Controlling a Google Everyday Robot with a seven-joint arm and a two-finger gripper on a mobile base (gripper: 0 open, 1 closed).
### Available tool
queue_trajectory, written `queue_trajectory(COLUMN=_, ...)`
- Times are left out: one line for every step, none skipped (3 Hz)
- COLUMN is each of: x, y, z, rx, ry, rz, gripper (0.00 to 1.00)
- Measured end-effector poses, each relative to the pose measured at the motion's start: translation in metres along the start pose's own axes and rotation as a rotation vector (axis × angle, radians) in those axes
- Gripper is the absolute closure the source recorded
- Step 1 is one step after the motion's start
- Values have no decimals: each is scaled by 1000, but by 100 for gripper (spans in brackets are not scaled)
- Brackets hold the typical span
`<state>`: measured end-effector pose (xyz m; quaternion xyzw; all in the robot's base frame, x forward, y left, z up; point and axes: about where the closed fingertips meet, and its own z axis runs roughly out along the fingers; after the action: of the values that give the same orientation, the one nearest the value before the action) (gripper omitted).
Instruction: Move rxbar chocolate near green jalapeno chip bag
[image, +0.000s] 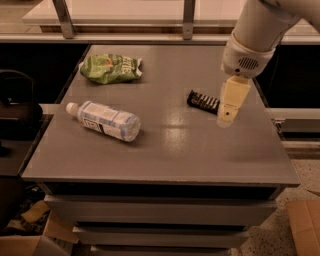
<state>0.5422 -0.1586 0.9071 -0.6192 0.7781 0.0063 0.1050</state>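
Firstly, the camera view, the only one: a grey table (165, 155) with a smooth, faintly reflective top stands over grey drawer fronts (160, 212); behind it runs a pale counter (130, 12) carried on metal posts (62, 17); brown cardboard boxes lie on the speckled floor at lower left (22, 245) and lower right (304, 225).

A clear water bottle (106, 120) lies on its side at the left of the table, white cap toward the left edge; what it holds cannot be made out.

The green jalapeno chip bag (111, 68) lies crumpled at the far left corner; its label is not readable. The rxbar chocolate (202, 101) lies flat right of centre, well apart from the bag; its black wrapper bears white blocks, illegible. The bottle's pale label is likewise illegible.

The gripper (226, 120), cream-coloured, points downward from the white arm (255, 35) at the bar's right end, overlapping it in the picture; contact cannot be confirmed; whether the gripper is spread or pressed together cannot be told.
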Motion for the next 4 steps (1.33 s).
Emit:
queue_trajectory(x=-15, y=-15, z=27, rx=-28, ry=2, rz=-16, gripper=0)
queue_trajectory(x=-30, y=-24, z=52, rx=-51, ry=2, rz=-55, gripper=0)
queue_trajectory(x=-37, y=-29, z=74, rx=-71, ry=6, rz=-82, gripper=0)
queue_trajectory(x=-33, y=-35, z=92, rx=-82, ry=11, rz=-92, gripper=0)
